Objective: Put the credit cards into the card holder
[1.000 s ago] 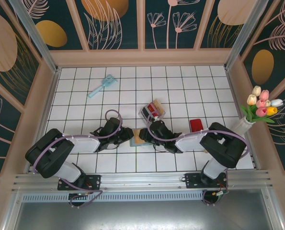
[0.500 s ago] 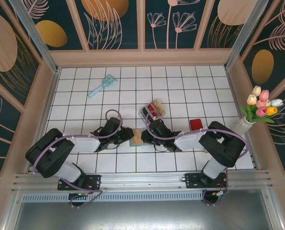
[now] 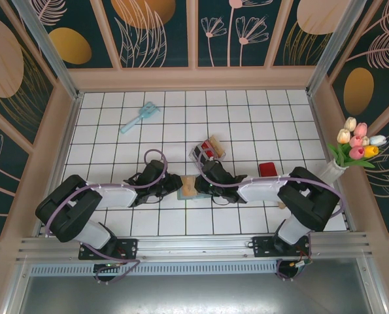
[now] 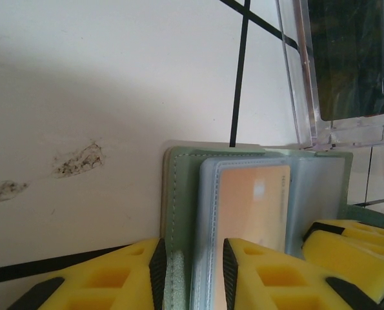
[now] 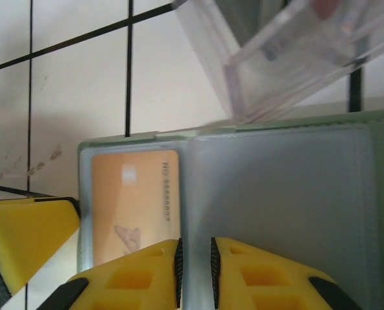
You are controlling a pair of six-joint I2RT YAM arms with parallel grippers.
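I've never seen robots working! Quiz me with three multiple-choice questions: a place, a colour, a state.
1. Where is the clear box? A against the far wall; B just beyond the card holder; C at the near edge.
2. What colour is the card in the holder's sleeve? A red; B black; C orange.
3. The card holder is: A open; B folded shut; C inside the box.
Answers: 1 B, the wrist views show it right past the holder's edge. 2 C, orange shows through the clear sleeve. 3 A, its sleeves lie exposed.
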